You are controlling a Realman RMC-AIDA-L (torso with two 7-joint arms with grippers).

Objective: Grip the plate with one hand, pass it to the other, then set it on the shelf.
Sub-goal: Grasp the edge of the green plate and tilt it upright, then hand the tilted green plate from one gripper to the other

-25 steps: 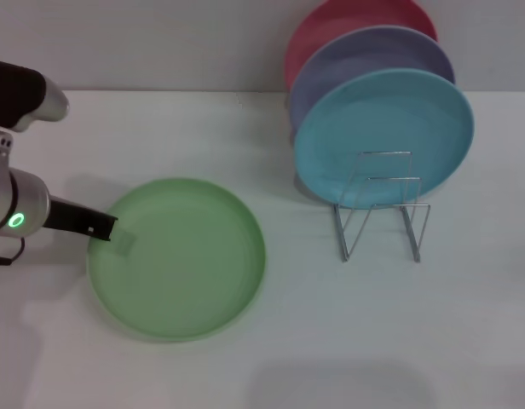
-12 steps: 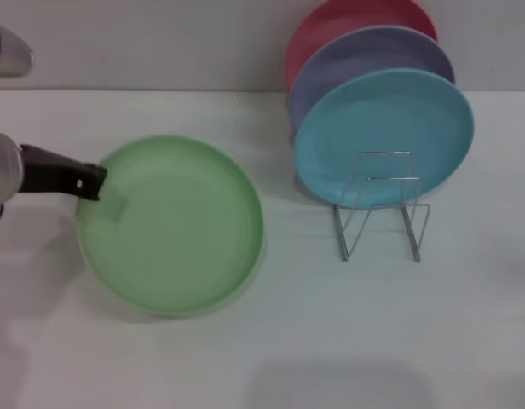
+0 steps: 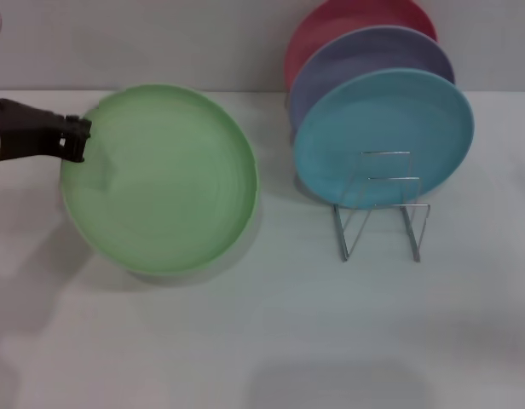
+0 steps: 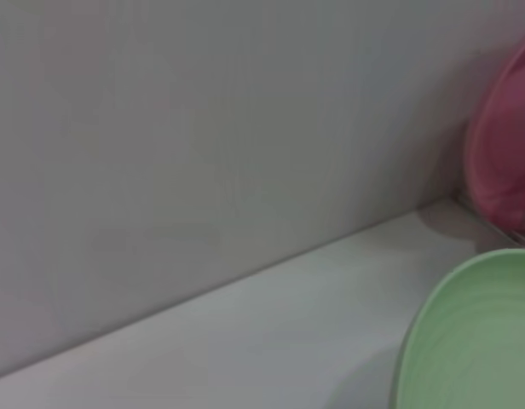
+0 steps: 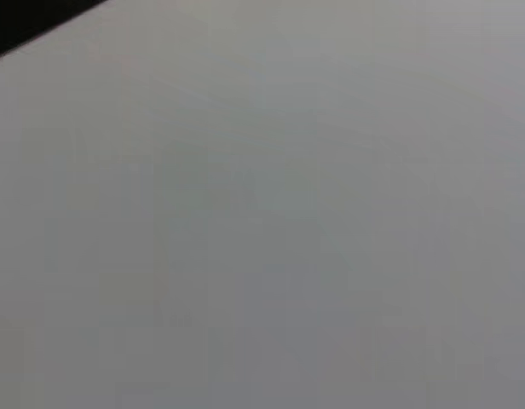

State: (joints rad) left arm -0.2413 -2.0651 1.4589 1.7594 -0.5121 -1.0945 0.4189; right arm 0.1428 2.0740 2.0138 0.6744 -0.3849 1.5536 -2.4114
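Note:
The light green plate [image 3: 164, 179] hangs above the white table at the left, tilted toward me. My left gripper [image 3: 75, 141] is shut on its left rim and holds it up. The plate's edge also shows in the left wrist view [image 4: 475, 341]. The silver wire shelf [image 3: 382, 204] stands at the right, its front slots bare. My right gripper is out of view in every frame; the right wrist view shows only a blank grey surface.
A sky-blue plate [image 3: 383, 136], a lavender plate [image 3: 373, 55] and a pink plate [image 3: 352, 15] stand upright in the back of the shelf. The pink plate shows in the left wrist view [image 4: 505, 162]. The white table [image 3: 245, 341] lies bare in front.
My left gripper has lifted the green plate off the table and moved it up and back to the left. The plate's shadow has spread below it.

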